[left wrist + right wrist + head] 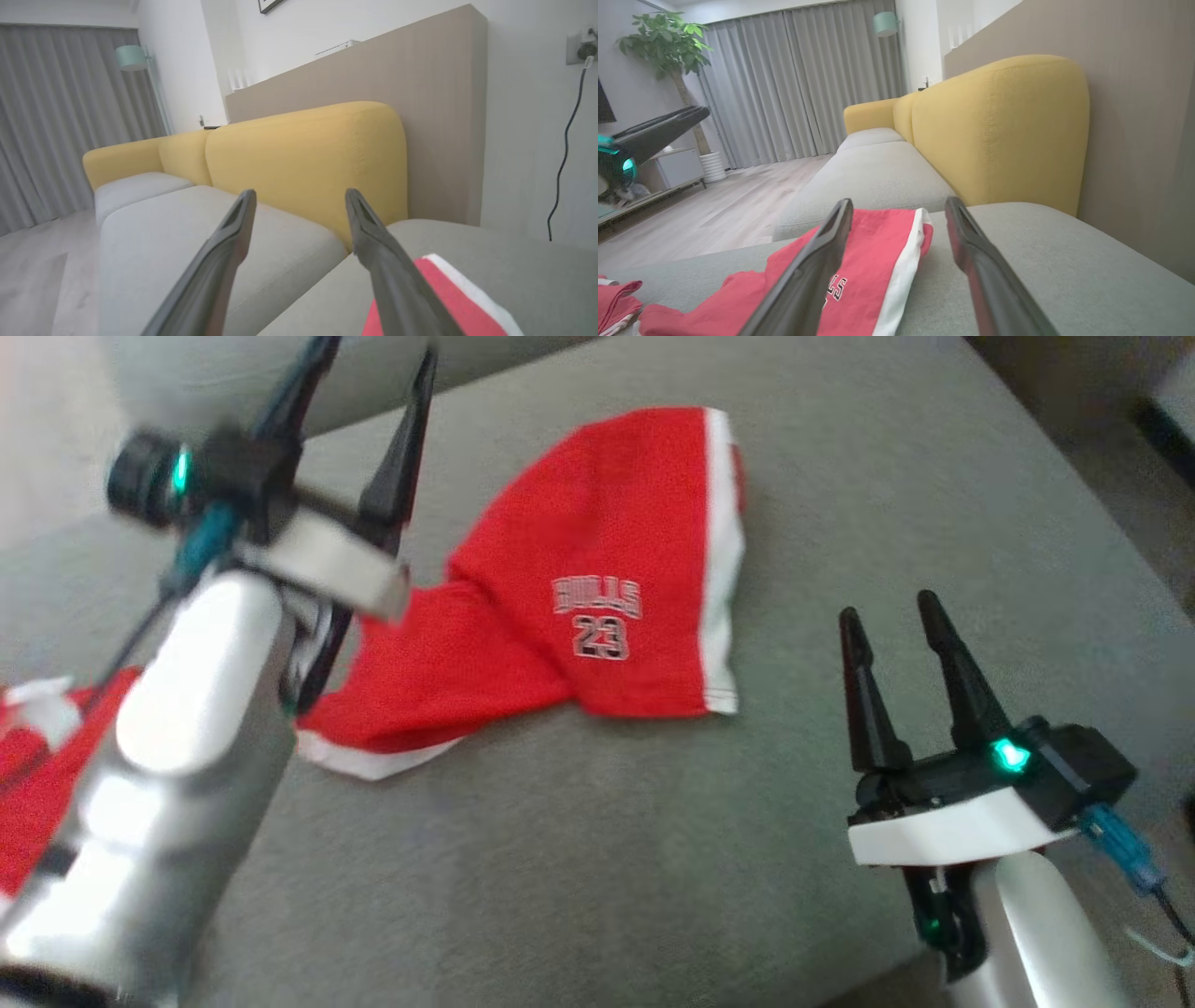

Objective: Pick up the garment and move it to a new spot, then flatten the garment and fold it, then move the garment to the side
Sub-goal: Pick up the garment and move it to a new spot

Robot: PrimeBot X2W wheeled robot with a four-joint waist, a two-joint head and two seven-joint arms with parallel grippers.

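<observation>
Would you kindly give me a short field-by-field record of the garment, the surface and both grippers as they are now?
garment: red shorts, white trim, "BULLS 23" print, lying twisted, not flat
surface: grey sofa cushion
left gripper: open, empty, raised over the shorts' left end
right gripper: open, empty, right of the shorts, apart
other: second red cloth, lower left in head view
</observation>
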